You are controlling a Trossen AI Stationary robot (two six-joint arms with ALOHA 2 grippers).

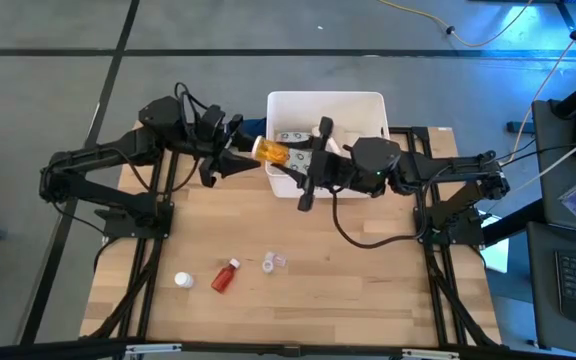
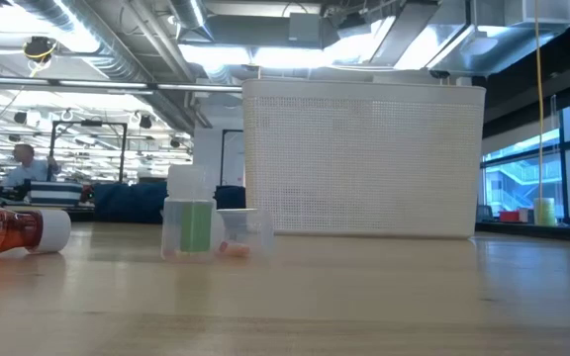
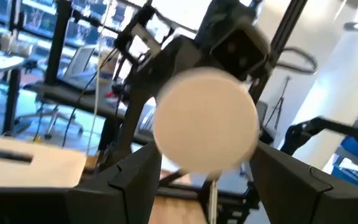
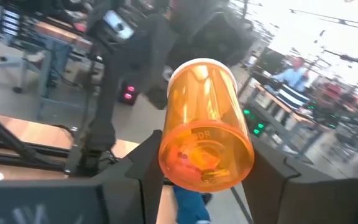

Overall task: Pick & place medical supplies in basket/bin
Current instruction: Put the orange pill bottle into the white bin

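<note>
Orange pill bottle (image 1: 271,152): I see it lying sideways in the air at the near-left corner of the bin, held between my two arms, its white cap (image 3: 205,119) toward the left arm and its clear orange base (image 4: 205,155) toward the right.
Left end effector (image 1: 238,157): fingers sit on either side of the cap end; I cannot tell whether they press on it.
Right end effector (image 1: 303,150): fingers flank the orange base; whether they grip it I cannot tell either.
Bin (image 1: 373,104): white tub at the far middle of the desk (image 1: 368,290), a grey dotted packet (image 1: 295,136) lying inside.
Red bottle (image 1: 226,276): on its side on the near part of the desk, white cap pointing away from me in the high view.
White-capped bottle (image 1: 182,280): just left of the red bottle, upright.
Clear cups (image 1: 274,263): just right of the red bottle, close together.
Background: a person (image 4: 291,76) sits at a bench beyond the desk.
</note>
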